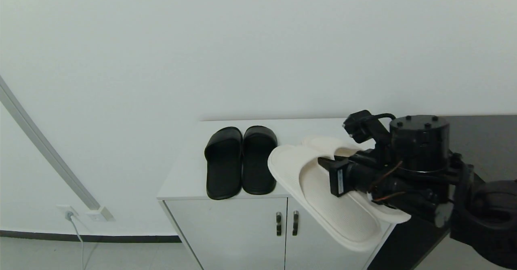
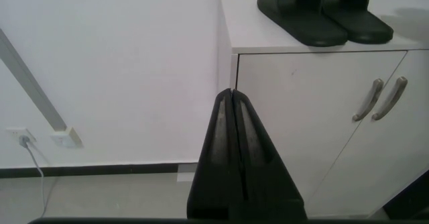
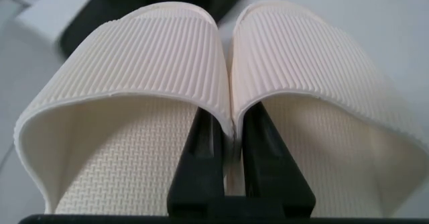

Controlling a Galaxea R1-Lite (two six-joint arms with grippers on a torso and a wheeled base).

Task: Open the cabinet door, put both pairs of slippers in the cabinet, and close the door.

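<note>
A pair of white slippers (image 1: 323, 189) hangs tilted in the air at the cabinet's right front corner, held by my right gripper (image 1: 329, 165). In the right wrist view each finger (image 3: 201, 150) sits inside one slipper (image 3: 134, 96), pinching the two inner strap walls together. A pair of black slippers (image 1: 240, 161) lies side by side on top of the white cabinet (image 1: 226, 221), whose two doors are closed, handles (image 1: 286, 223) at the middle. My left gripper (image 2: 232, 98) is shut and empty, low and left of the cabinet front (image 2: 301, 117).
A white wall stands behind the cabinet. A wall socket with a cable (image 1: 68, 213) and a slanted conduit (image 1: 44, 144) are at the lower left. A dark surface (image 1: 484, 136) adjoins the cabinet on the right. Open floor lies left of the cabinet.
</note>
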